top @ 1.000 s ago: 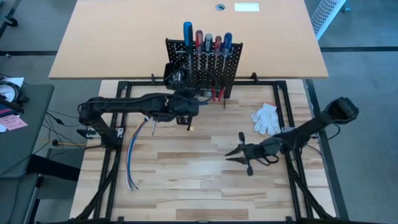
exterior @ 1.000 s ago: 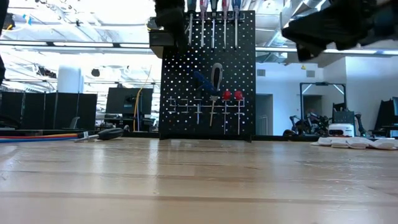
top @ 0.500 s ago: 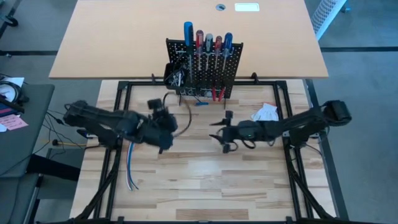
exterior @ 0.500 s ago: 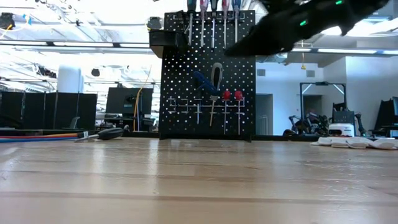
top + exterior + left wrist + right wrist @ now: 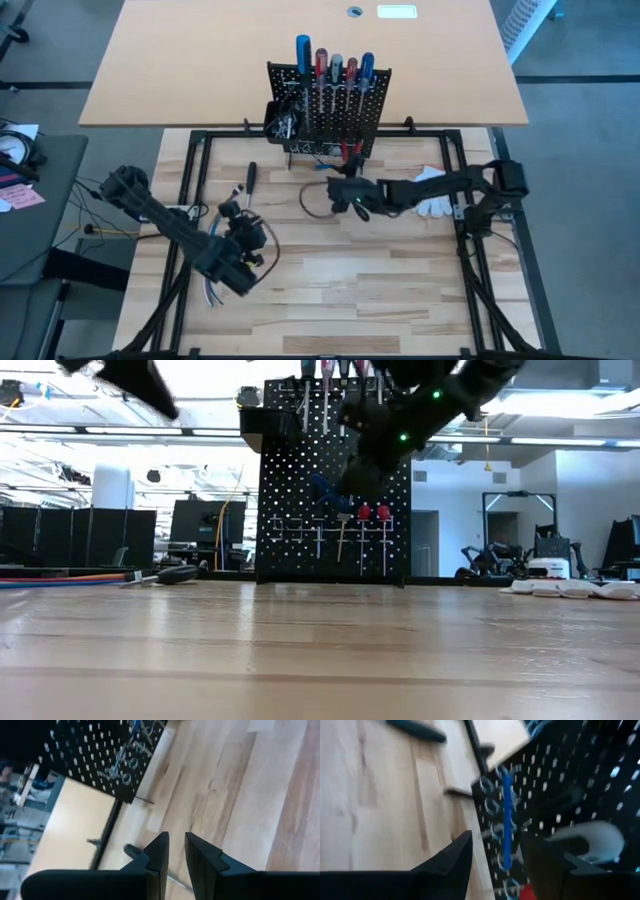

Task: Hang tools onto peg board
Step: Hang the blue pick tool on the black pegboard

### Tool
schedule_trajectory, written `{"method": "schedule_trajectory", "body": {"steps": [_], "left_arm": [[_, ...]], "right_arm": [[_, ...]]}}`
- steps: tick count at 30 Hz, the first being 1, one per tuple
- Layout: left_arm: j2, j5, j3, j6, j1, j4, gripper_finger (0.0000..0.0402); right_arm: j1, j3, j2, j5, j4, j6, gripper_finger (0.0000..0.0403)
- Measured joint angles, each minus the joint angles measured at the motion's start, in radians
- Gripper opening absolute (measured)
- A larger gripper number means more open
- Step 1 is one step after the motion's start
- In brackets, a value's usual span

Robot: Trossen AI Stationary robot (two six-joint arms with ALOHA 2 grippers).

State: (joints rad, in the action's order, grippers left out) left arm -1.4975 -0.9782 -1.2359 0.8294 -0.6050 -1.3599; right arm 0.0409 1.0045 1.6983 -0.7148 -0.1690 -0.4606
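The left gripper (image 5: 243,243) hangs over the table's left half, nearer the front edge than the back, beside the bundle of loose cables (image 5: 211,278) that trails toward the front-left corner. Its fingers (image 5: 159,854) stand nearly together with only a slim gap and nothing between them, so it looks to be carrying no tool and is probably lining up for the next one.

That next one is likely the black-handled screwdriver (image 5: 251,176), lying flat on the table toward the back-left, between this gripper and the peg board (image 5: 327,110). It is the only tool in plain sight off the board.

The peg board stands upright at the middle of the table's back edge, its box bin (image 5: 279,118) on its left end. Screwdrivers (image 5: 334,72) with blue, red and grey handles drop through the top rail, which keeps them vertical and easy to lift (the red-handled pliers (image 5: 348,151) hang low on the face for the same reason).

The right gripper (image 5: 347,192) hovers just in front of the board's foot, its fingers (image 5: 454,859) parted and empty, facing the hooks. The white glove (image 5: 432,192) lies near the table's right edge, beside that arm.
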Motion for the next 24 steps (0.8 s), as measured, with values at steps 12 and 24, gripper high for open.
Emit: {"method": "schedule_trajectory", "body": {"steps": [12, 24], "left_arm": [[0.000, -0.026, 0.201, 0.267, -0.102, 0.189, 0.0056], [0.000, -0.034, 0.205, 0.207, -0.102, 0.277, 0.0056]], "right_arm": [[0.095, 0.063, 0.026, 0.119, 0.186, 0.120, 0.0088], [0.082, 0.110, 0.015, 0.110, 0.217, 0.123, 0.0011]]}}
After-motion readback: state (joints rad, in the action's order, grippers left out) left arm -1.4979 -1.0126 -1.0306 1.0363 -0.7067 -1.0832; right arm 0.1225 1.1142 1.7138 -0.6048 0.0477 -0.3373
